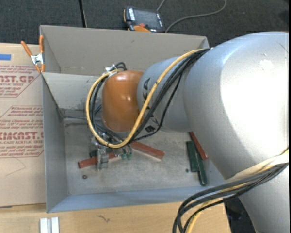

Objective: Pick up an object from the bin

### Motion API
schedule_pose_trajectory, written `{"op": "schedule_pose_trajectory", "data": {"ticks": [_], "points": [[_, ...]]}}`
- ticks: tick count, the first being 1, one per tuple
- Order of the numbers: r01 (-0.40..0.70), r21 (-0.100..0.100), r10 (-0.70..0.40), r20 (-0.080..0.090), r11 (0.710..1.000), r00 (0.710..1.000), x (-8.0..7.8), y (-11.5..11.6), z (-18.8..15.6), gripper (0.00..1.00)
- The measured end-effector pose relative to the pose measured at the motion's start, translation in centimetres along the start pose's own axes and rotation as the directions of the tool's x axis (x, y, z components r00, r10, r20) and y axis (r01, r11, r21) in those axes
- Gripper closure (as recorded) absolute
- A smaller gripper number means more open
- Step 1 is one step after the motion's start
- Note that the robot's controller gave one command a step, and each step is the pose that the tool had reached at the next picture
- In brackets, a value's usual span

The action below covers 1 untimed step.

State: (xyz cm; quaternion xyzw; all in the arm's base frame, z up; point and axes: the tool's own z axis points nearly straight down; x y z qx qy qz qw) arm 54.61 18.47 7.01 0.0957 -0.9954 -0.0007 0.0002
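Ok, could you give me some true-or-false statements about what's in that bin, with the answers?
The gripper is low over a reddish-brown flat stick at the left of the grey metal bin. True.
A dark green slim stick lies at the bin's right side. True.
The bin is heaped full of balls. False: a few slim sticks lie scattered on its floor.
The dark green slim stick lies under the gripper. False: it lies well off to the right.
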Motion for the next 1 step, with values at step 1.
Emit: {"op": "schedule_pose_trajectory", "data": {"ticks": [1], "points": [[0.026,0.001,-0.026,0.009,1.000,1.000,1.83,-1.27,-14.23,1.00]]}}
